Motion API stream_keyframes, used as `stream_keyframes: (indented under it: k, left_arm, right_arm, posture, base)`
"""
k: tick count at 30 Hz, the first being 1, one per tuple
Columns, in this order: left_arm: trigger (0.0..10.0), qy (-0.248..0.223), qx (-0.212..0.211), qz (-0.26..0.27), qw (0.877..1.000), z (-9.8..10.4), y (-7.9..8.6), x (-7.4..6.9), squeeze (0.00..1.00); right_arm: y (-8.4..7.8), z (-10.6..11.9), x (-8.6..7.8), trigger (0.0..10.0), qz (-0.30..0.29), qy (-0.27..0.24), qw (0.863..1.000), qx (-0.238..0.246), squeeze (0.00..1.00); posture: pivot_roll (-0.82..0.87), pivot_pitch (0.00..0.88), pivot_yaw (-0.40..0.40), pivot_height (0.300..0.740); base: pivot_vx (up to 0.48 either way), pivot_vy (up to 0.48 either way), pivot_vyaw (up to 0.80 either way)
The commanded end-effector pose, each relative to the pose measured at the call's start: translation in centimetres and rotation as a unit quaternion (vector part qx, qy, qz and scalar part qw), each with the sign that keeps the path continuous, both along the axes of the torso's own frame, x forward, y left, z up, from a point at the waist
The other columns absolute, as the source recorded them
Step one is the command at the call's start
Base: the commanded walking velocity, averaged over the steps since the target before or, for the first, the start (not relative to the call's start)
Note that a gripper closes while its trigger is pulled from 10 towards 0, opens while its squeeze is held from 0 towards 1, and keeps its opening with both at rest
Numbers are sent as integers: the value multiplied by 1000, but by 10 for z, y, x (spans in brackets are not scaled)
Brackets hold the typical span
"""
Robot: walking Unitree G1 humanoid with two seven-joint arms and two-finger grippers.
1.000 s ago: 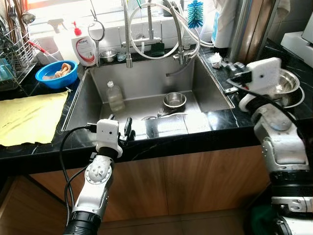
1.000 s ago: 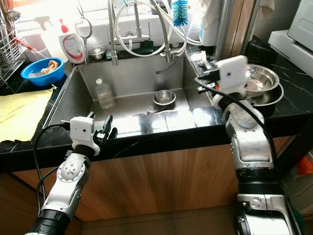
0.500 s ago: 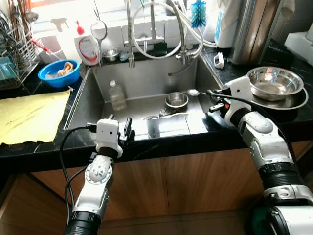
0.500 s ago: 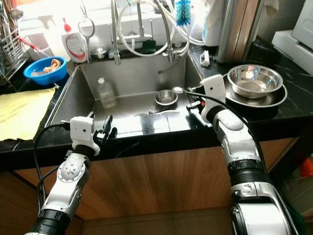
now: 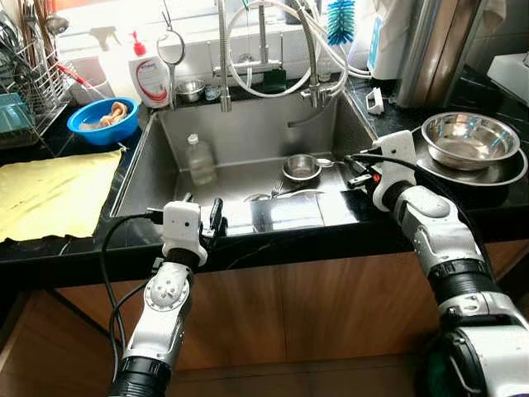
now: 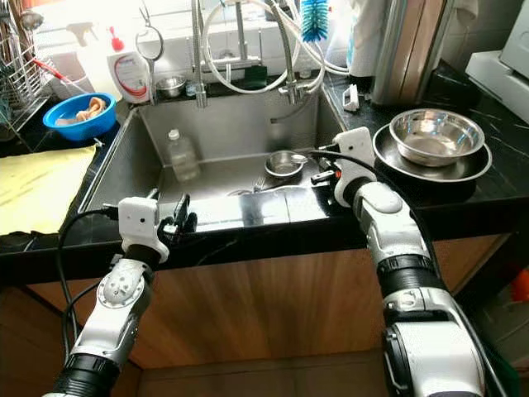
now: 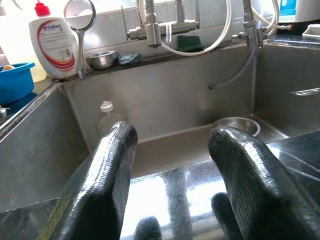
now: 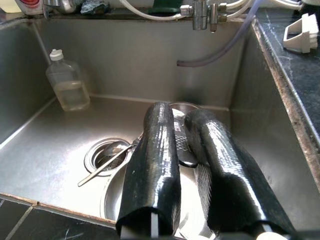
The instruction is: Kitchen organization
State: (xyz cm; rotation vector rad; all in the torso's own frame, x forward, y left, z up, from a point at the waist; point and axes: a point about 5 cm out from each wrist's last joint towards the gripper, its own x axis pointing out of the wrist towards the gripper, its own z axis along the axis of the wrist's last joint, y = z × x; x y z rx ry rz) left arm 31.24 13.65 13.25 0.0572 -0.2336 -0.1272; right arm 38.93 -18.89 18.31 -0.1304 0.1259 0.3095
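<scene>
Right gripper [image 8: 187, 165] poised over sink [image 5: 157, 157], fingers nearly together, a metal spoon clamped between them. Judged step: put held spoon into sink, by small steel bowl [image 5: 300, 168]. Fingers to be spread first, then lowered over bowl rim; thin shiny wall likely to slip. Bowl upright, beside spoon [image 8: 107, 167] near drain. Left gripper [image 7: 175, 165] held apart, empty, at counter edge.

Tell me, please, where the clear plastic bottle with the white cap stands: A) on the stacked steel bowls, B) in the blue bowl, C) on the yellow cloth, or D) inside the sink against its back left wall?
D: the clear bottle stands upright on the floor of the sink, near its back left corner.
</scene>
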Motion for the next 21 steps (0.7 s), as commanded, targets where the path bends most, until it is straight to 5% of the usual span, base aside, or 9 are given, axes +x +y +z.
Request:
stream_keyframes:
  k: [1, 2, 5, 7, 9, 17, 18, 21]
  left_arm:
    - [10000, 3, 10, 8, 1000, 0, 4, 0, 0]
    - [10000, 3, 10, 8, 1000, -1, 4, 0, 0]
    - [10000, 3, 11, 9, 1000, -1, 5, 0, 0]
    - [10000, 3, 11, 9, 1000, -1, 5, 0, 0]
    - [10000, 3, 11, 9, 1000, -1, 5, 0, 0]
    - [10000, 3, 10, 9, 1000, -1, 4, 0, 0]
    - [10000, 3, 10, 9, 1000, -1, 5, 0, 0]
    - [10000, 2, 10, 11, 1000, -1, 5, 0, 0]
  right_arm:
    - [7, 5, 3, 10000, 12, -15, 1000, 3, 404]
    - [8, 6, 3, 10000, 16, -19, 1000, 5, 576]
    - [10, 6, 2, 10000, 19, -21, 1000, 7, 667]
    - [11, 6, 2, 10000, 20, -23, 999, 9, 690]
    - [11, 5, 3, 10000, 18, -25, 1000, 7, 576]
    - [11, 8, 3, 10000, 11, -38, 999, 5, 600]
    - [10, 13, 3, 10000, 1, -55, 999, 1, 0]
    - [6, 27, 3, 10000, -21, -86, 996, -2, 0]
  posture:
    - [-138, 0, 103, 740]
    - [-138, 0, 103, 740]
    - [-138, 0, 104, 740]
    - [-138, 0, 104, 740]
    - [-138, 0, 104, 740]
    - [-141, 0, 105, 740]
    - [-141, 0, 105, 740]
    - [-140, 0, 105, 740]
  base:
    - [0, 0, 0]
    - [0, 0, 0]
    - [0, 0, 0]
    - [0, 0, 0]
    - [0, 0, 0]
    - [0, 0, 0]
    - [0, 0, 0]
    - [0, 0, 0]
